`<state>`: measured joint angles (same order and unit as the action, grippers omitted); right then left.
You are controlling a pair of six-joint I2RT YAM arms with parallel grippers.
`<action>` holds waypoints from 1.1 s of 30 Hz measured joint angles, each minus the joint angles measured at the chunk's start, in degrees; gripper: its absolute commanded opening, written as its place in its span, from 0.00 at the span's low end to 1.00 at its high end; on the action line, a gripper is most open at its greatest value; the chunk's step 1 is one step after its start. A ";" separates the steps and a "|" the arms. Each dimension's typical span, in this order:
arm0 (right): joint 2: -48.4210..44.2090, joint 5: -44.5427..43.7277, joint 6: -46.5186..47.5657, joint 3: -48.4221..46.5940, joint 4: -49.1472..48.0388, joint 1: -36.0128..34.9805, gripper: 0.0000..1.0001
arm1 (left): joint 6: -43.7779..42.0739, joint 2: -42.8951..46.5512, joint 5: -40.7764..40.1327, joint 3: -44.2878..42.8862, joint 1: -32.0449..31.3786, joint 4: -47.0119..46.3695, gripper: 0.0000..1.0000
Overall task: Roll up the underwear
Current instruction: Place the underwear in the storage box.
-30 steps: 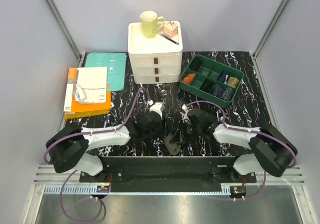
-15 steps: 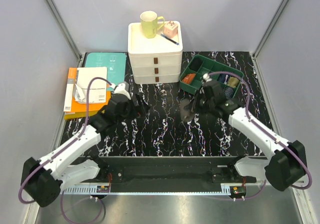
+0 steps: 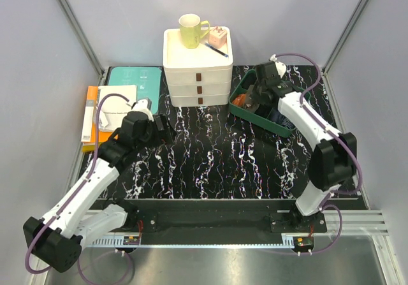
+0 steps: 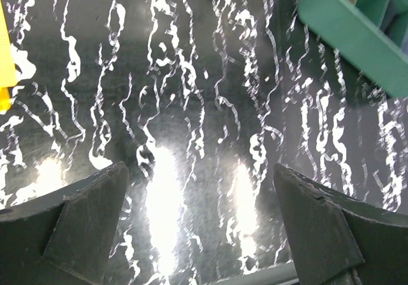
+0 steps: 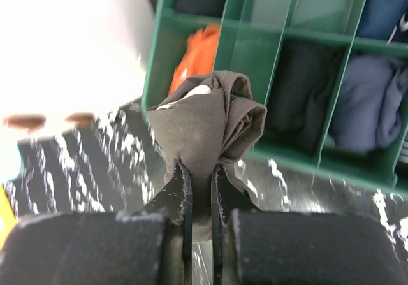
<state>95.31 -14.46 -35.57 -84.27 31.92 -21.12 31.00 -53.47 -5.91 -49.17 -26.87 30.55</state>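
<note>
One-handed now: grips rolled olive-brown cloth brief (image 5: 207,122) in R gripper (image 5: 199,170), roll pointing fwd over green plastic divider tray (image 5: 155,74). Holds L gripper (image 4: 201,176) wide open, empty, well apart.

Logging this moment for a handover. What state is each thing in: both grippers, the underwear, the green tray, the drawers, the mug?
Underwear: rolled into a bundle, held in the air.
Right gripper: shut on the underwear.
Left gripper: open, empty.
Green tray: several compartments filled with cloth bundles.
Drawers: all three shut.
Mug: upright on the drawers.
</note>
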 measured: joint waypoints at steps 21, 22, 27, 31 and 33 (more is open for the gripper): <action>19.65 -3.50 3.30 -19.06 3.34 13.81 0.00 | -7.65 -1.38 -0.66 -4.90 3.39 3.26 0.99; 20.81 -3.67 4.00 -19.63 3.45 14.14 0.00 | -7.69 -1.38 -0.81 -4.90 3.50 3.26 0.99; 25.81 -4.09 6.75 -21.29 3.26 14.49 0.00 | -8.07 -1.36 -1.18 -4.68 4.04 3.26 0.99; 28.13 -4.11 8.33 -23.43 2.67 14.56 0.00 | -8.24 -1.36 -1.44 -4.66 4.44 3.21 0.99; 28.98 -4.15 8.92 -24.52 2.54 14.69 0.00 | -8.31 -1.36 -1.55 -4.52 4.59 3.19 0.99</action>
<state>124.29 -18.61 -26.65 -108.79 34.46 -6.44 22.70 -54.83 -7.46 -53.69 -22.28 33.74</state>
